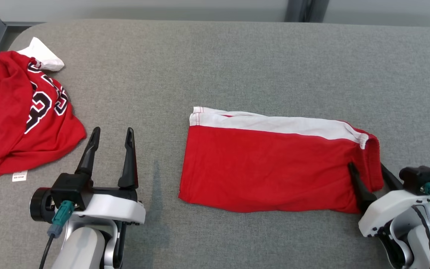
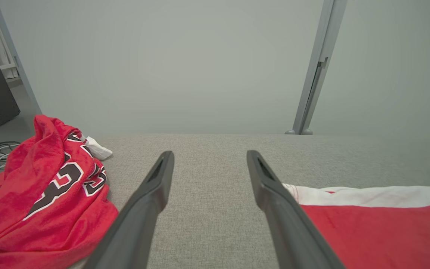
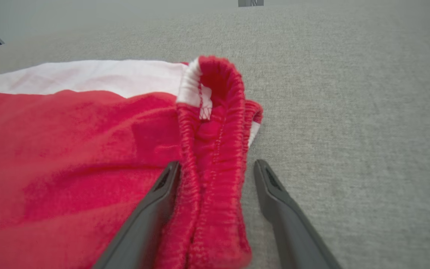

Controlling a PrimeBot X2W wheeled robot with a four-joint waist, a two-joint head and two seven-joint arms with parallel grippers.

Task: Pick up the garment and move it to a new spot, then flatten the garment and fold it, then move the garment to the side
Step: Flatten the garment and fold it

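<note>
The folded red shorts with white band lie on the grey cloth table; I judge them soft and light. My right gripper stands wide open around the thick elastic waistband, holding nothing, I think the best place to grip; left gripper open, empty

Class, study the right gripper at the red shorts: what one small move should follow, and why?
Probably shut the right gripper on the waistband. Its open fingers straddle that bunched elastic at the right end of the red shorts, which lie folded on the grey table, so a grip looks due before shifting them aside. The left gripper hangs open beside them.
</note>
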